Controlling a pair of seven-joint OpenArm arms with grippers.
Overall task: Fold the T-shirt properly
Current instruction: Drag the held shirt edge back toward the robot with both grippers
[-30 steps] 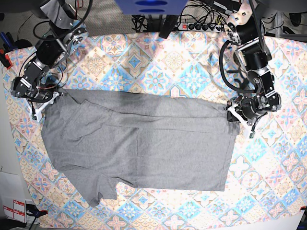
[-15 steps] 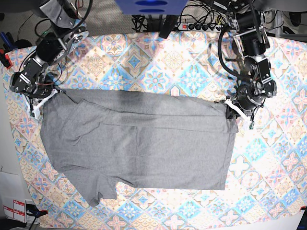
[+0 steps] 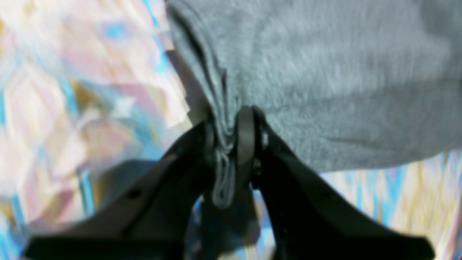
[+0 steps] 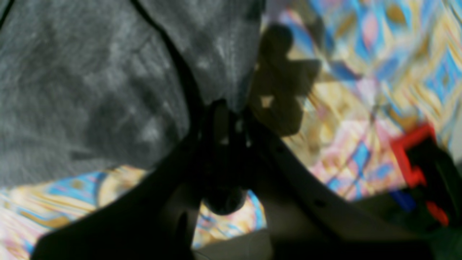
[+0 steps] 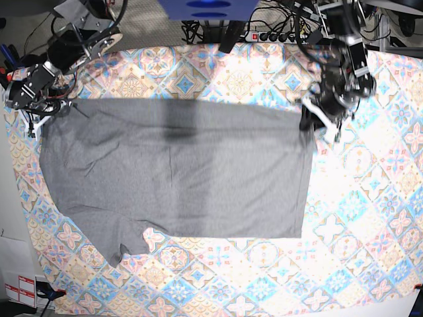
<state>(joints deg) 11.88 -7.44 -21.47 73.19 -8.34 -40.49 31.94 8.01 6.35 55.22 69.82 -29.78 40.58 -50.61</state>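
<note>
1. Holding the T-shirt tight, both pincers pinch its far edge, one at each end.
2. The left pincer is closed on a bunched grey corner. In the base view that corner is at the T-shirt's right end.
3. The right pincer is closed on the other far corner, beside the sleeve.
4. The T-shirt lies spread on the tablecloth. Its long side runs from one pincer to the other.
5. The rest of the T-shirt lies toward the near edge of the tablecloth, away from both pincers. Neither arm is nearer.
6. The next move is probably letting go of the held edge.
</note>
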